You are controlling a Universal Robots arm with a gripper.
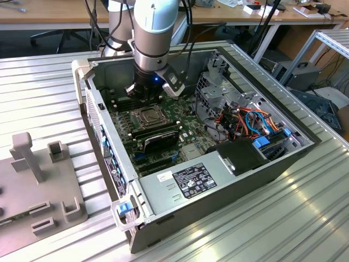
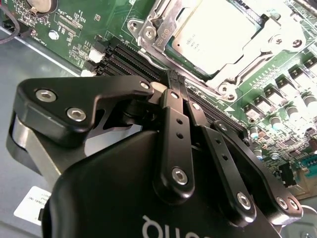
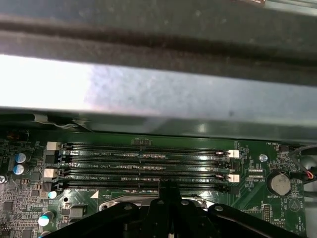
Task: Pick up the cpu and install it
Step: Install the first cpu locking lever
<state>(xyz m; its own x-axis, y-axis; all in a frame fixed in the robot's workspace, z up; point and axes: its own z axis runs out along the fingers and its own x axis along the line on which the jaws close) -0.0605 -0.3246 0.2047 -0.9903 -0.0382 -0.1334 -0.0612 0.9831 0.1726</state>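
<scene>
The cpu (image 2: pixel 218 29), a flat square with a pale silver top, lies in the socket on the green motherboard (image 2: pixel 74 25), with the socket's metal frame (image 2: pixel 158 25) around its edges. My gripper (image 2: pixel 176 79) is shut with nothing between its black fingers. Its tips hover just beside the socket, over the empty black memory slots (image 3: pixel 143 163). In the exterior view the gripper (image 1: pixel 143 91) hangs inside the open computer case, just behind the socket (image 1: pixel 146 115). In the first wrist view the fingertips (image 3: pixel 166 187) point at the slot row nearest the socket.
The case wall (image 3: pixel 158 94) rises close behind the memory slots. Memory sticks (image 1: pixel 158 136) stand in front of the socket. A drive cage (image 1: pixel 212 93) with orange and blue cables (image 1: pixel 251 123), and a power supply (image 1: pixel 191 183), fill the exterior view's right. A grey fixture (image 1: pixel 38 185) sits outside.
</scene>
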